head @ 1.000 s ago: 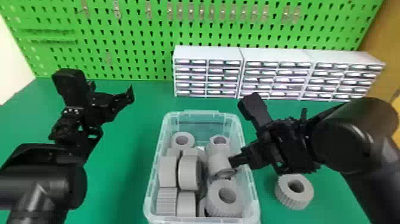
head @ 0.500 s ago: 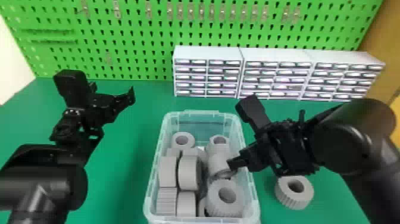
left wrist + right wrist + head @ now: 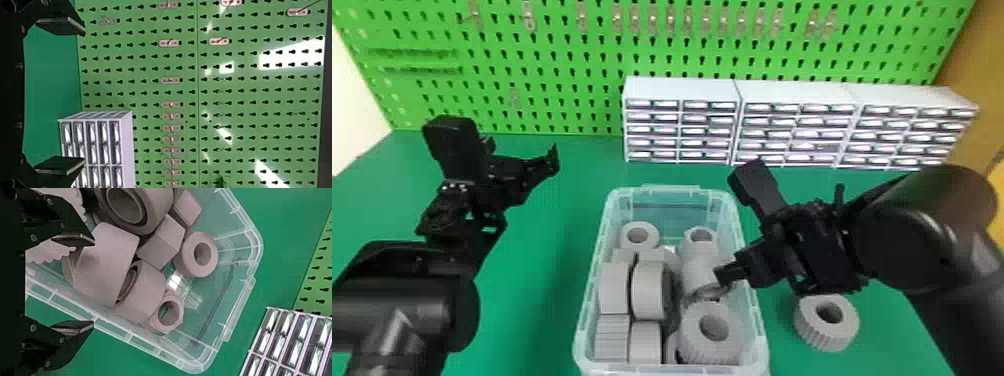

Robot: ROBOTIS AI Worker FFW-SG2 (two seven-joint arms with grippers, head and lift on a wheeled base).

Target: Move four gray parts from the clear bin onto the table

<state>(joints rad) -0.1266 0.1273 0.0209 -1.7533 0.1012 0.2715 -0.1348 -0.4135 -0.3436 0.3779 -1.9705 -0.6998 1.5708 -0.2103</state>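
Note:
The clear bin (image 3: pixel 763 320) holds several gray parts, among them a ridged ring (image 3: pixel 711 334) near the front right and a plain ring (image 3: pixel 638 237) at the back left. On the table to the bin's right lies one ridged gray part (image 3: pixel 826 322). My right gripper (image 3: pixel 729 230) is over the bin's right side; in the right wrist view the right gripper (image 3: pixel 94 283) stands open, one finger over the gray parts and the other outside the bin wall. Parked above the table at the left is my left gripper (image 3: pixel 519 142), also open and holding nothing in the left wrist view (image 3: pixel 84 96).
White drawer cabinets (image 3: pixel 682 90) line the back of the green table (image 3: pixel 542 310), below a green pegboard (image 3: pixel 592 60). The right forearm extends above the table just beyond the loose part.
My right gripper has shifted very slightly to the left over the bin. The left arm and the gray parts look the same as before.

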